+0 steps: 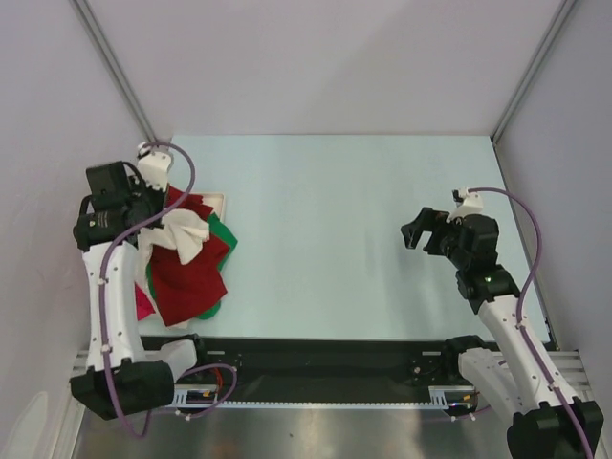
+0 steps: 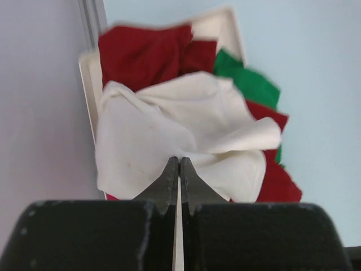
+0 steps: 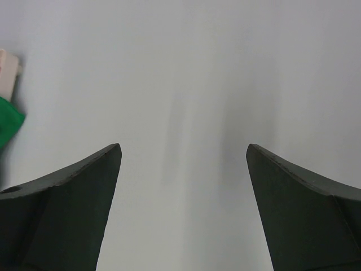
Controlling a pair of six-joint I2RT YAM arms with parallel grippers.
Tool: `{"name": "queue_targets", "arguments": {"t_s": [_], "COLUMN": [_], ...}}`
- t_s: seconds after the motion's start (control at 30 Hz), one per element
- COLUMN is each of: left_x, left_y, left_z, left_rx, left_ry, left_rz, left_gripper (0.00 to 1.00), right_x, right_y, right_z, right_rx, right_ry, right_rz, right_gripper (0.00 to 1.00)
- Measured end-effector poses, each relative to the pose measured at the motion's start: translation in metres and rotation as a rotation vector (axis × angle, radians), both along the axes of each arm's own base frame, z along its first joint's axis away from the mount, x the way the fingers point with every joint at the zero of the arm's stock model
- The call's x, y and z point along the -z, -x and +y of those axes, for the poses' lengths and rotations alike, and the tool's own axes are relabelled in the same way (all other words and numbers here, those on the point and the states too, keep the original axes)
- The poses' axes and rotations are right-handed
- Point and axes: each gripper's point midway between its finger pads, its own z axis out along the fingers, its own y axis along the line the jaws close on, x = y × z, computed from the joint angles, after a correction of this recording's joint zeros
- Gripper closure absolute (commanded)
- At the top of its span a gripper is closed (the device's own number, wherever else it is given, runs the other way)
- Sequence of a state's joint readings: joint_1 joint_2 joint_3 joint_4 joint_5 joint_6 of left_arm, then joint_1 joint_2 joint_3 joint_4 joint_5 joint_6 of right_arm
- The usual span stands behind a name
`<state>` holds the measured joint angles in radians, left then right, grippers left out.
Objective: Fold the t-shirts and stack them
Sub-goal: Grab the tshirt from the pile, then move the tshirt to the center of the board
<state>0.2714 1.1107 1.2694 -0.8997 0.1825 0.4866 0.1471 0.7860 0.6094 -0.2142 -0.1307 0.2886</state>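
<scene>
The t-shirts lie in a crumpled heap at the table's left edge. The cream-white shirt (image 1: 184,234) is on top, over the dark red shirt (image 1: 186,279), with the green shirt (image 1: 226,239) at the right and a bit of the magenta shirt (image 1: 142,304) at the lower left. My left gripper (image 1: 161,228) is shut on a fold of the cream-white shirt (image 2: 169,121), its fingertips (image 2: 172,169) pinched together on the cloth. The red shirt (image 2: 144,53) and green shirt (image 2: 248,82) lie behind it. My right gripper (image 1: 413,231) is open and empty over bare table, also seen in the right wrist view (image 3: 183,149).
A flat white tray (image 1: 218,199) lies under the heap, its rim showing in the left wrist view (image 2: 224,22). The left wall stands close to the heap. The green shirt's edge (image 3: 8,121) shows at the far left of the right wrist view.
</scene>
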Motion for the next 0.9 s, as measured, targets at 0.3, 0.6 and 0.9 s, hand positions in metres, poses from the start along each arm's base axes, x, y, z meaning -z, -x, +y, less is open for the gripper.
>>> {"name": "queue_targets", "arguments": {"t_s": [0.3, 0.6, 0.9], "left_x": [-0.137, -0.115, 0.025], "left_y": [0.01, 0.024, -0.026], "left_z": [-0.183, -0.334, -0.385], "left_rx": [0.597, 1.0, 1.003], "left_ry": [0.111, 0.249, 0.255], "left_rz": [-0.329, -0.202, 0.151], "left_gripper": [1.0, 1.0, 0.01], "right_x": [-0.051, -0.094, -0.06], "right_y": [0.009, 0.021, 0.017], "right_z": [0.07, 0.107, 0.091], "right_rx": [-0.247, -0.398, -0.313], "right_ry": [-0.081, -0.125, -0.059], "right_rz": [-0.098, -0.198, -0.082], "right_gripper": [0.0, 0.01, 0.15]}}
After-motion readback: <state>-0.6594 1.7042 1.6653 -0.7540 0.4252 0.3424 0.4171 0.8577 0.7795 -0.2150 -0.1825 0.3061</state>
